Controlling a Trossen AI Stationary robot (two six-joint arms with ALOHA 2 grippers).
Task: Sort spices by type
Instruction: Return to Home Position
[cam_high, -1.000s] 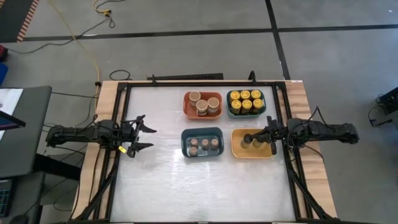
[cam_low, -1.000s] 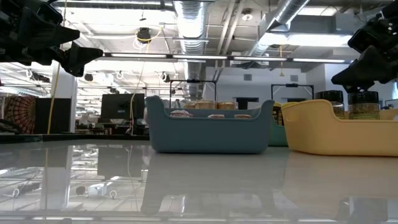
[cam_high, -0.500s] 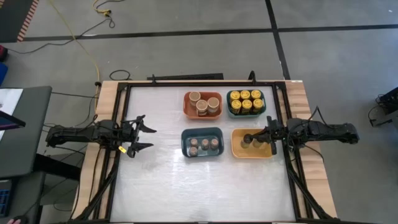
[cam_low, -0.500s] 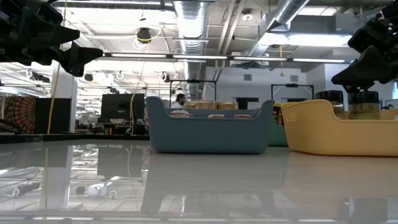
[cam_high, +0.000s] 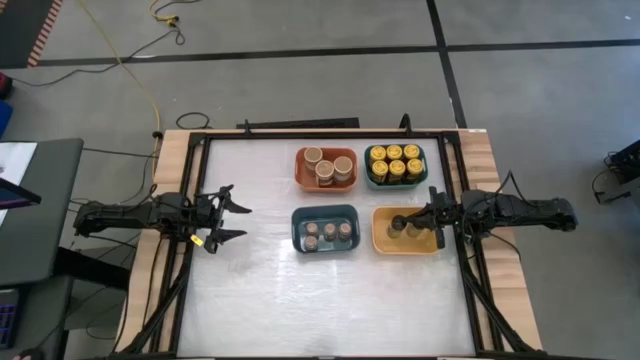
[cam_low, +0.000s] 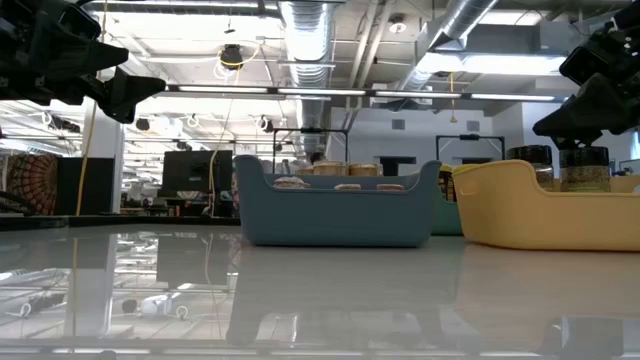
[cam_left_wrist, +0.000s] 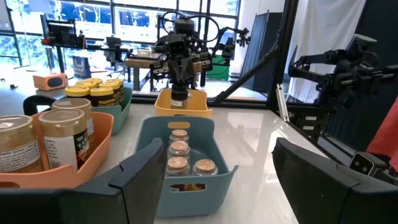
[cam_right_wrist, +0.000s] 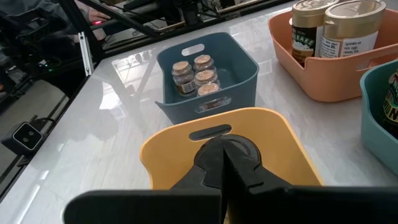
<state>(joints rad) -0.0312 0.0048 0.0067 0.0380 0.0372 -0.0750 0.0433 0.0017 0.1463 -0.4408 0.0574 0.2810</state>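
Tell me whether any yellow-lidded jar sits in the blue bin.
No, the blue bin holds only small brown-topped jars; the yellow-lidded jars stand in the teal bin.

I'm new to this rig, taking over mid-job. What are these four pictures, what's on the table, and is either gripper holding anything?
Two dark robot arms work at a table. One picture looks straight down, one looks level across the tabletop, and two come from cameras on the wrists. Four bins hold sorted jars: tan-lidded jars in the orange bin, yellow-lidded jars in the teal bin, brown-topped jars in the blue bin, dark-topped jars in the yellow bin. The left gripper hangs open at the table's left side, empty. The right gripper is over the yellow bin, fingers shut together above a dark-topped jar, so it seems to hold nothing.
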